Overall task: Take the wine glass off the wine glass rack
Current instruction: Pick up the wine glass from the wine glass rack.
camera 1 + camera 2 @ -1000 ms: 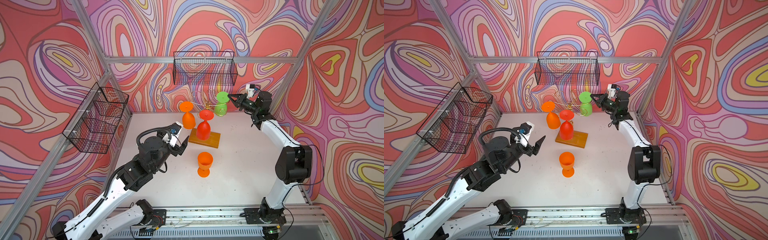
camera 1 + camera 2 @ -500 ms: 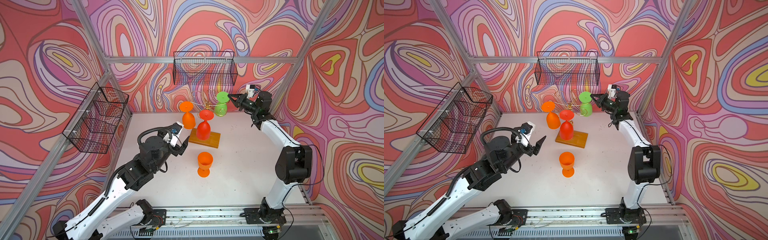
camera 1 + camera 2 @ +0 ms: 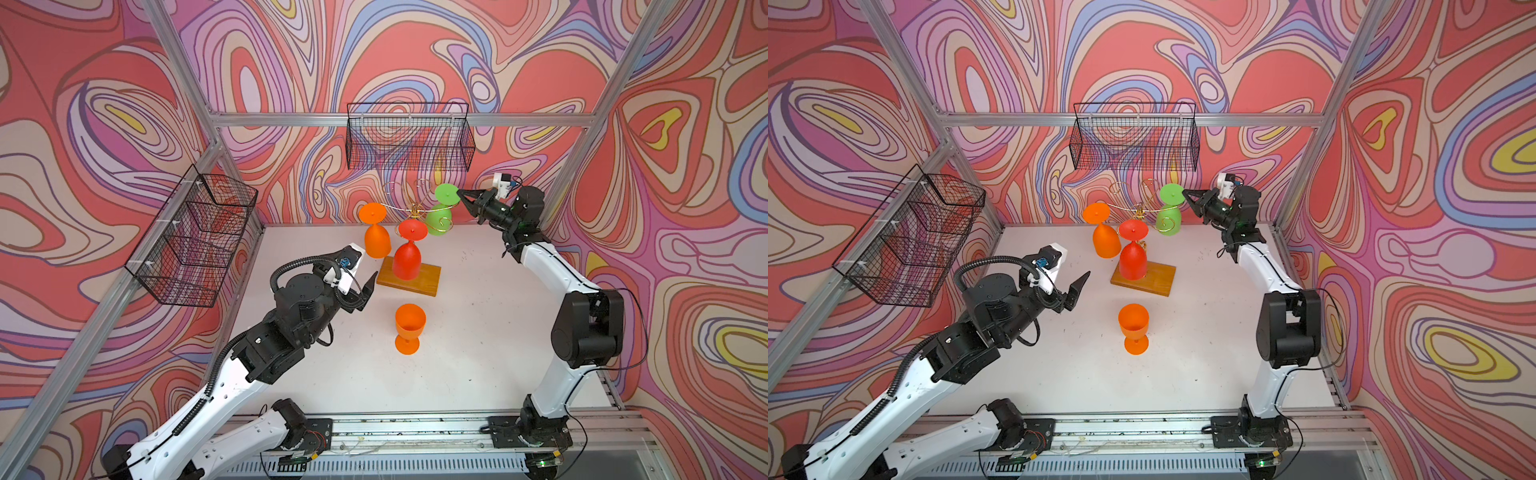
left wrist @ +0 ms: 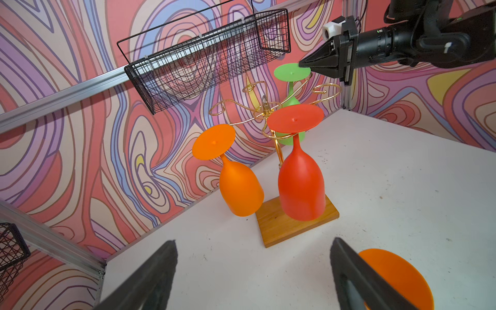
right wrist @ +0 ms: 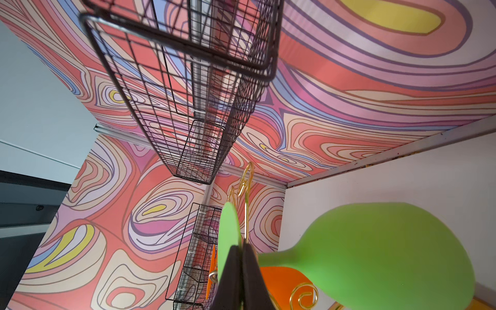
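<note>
the green wine glass [image 3: 439,212] is seen hanging bowl-down at the far side of the wine glass rack [image 3: 415,209], its flat foot uppermost and pinched at the rim by the right gripper [image 3: 460,193], whose jaws are clamped together on that disc, as is shown close up in the right wrist view [image 5: 243,249]. the bowl is hung below and just ahead of the fingertips, and a gold arm of the rack is seen just beside the foot; whether the foot rests on the wire cannot be told. beyond the held glass from this gripper, a red glass [image 3: 408,259] and an orange glass [image 3: 376,241] are hung upside down on other arms, the red one above the wooden base [image 3: 428,280]. a black wire basket [image 3: 409,141] is mounted on the wall above the gripper's tips. the left gripper [image 4: 253,241] is held with its jaws spread wide and nothing between them, aimed at the rack, well apart from it; an upright orange glass [image 4: 397,276] is stood on the white table [image 3: 478,332] just beside one of its fingers.
</note>
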